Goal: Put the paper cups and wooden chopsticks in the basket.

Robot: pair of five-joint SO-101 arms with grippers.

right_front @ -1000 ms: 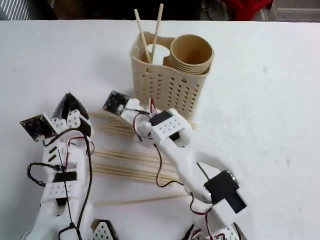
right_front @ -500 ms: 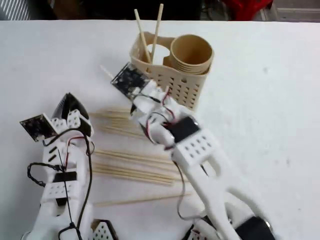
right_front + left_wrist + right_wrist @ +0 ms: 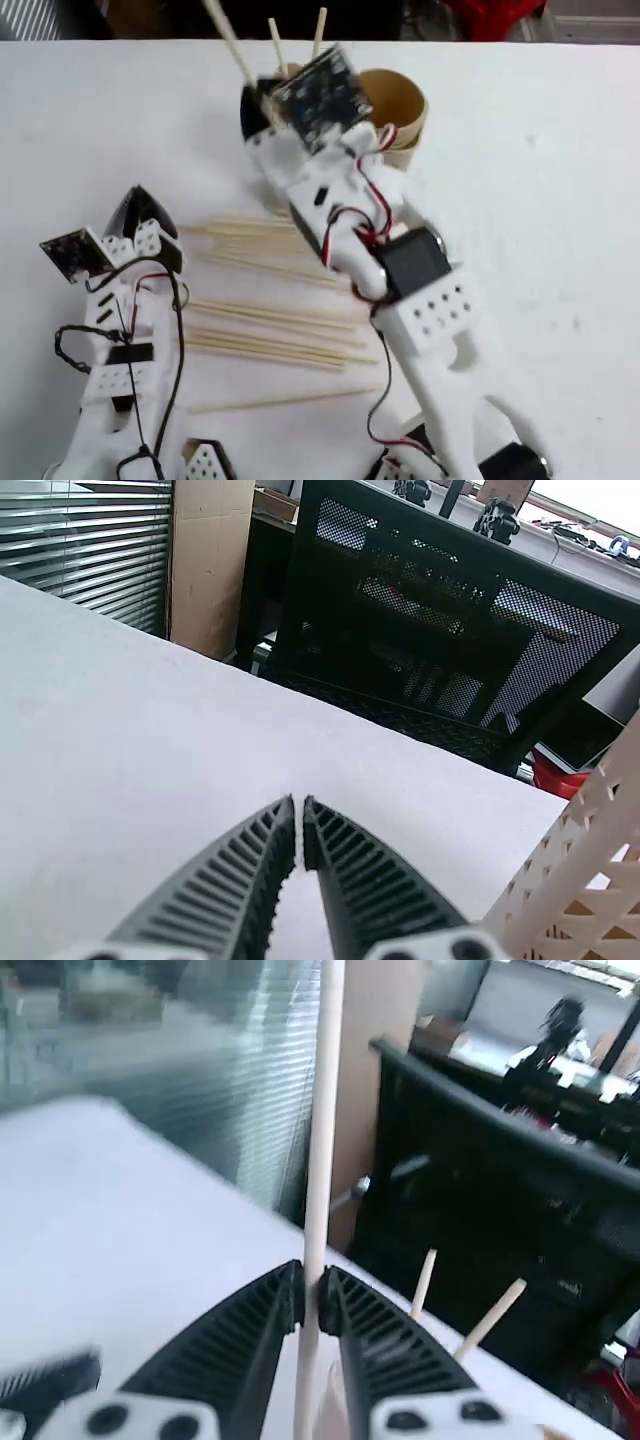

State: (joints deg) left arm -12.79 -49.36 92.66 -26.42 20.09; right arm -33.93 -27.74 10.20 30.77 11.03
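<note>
Our right pincer (image 3: pixel 312 1305) is clenched on a wooden chopstick (image 3: pixel 322 1110) whose ends are both cut off from view, and the arm behind it hides most of the basket (image 3: pixel 605 800) beneath. The stick's long axis stands nearly upright through the pincer, leaning slightly away from the paper cups (image 3: pixel 405 100) just beside it and the two chopsticks (image 3: pixel 425 1280) standing just beyond its tips. Farther off, our left pincer (image 3: pixel 300 830) is closed on nothing beside the basket, with loose chopsticks (image 3: pixel 270 335) lying flat on the worktop (image 3: pixel 560 200) between the arms.

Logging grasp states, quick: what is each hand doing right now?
The left hand is closed, holding nothing.
The right hand is closed on a wooden chopstick.
</note>
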